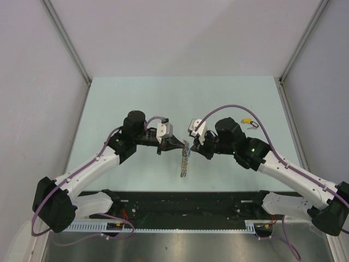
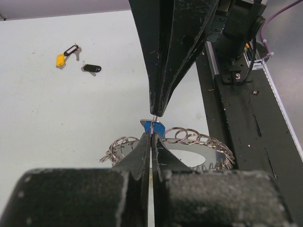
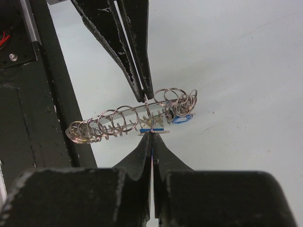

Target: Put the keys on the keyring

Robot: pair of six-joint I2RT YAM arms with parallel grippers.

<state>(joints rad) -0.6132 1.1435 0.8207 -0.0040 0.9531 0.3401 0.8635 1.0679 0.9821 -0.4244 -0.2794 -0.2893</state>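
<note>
The keyring hangs edge-on above the table's middle, a silver band fringed with small wire loops. My left gripper is shut on its upper rim; its fingertips pinch one loop. My right gripper meets it from the other side, shut on a blue-tagged key, which touches the ring's rim. A second blue tag hangs on the ring's far end. A yellow-tagged key and a black-tagged key lie at the back right.
A black rail with cables runs along the near edge under the arm bases. Grey walls with metal posts close in the table on three sides. One more black tag lies by the yellow one.
</note>
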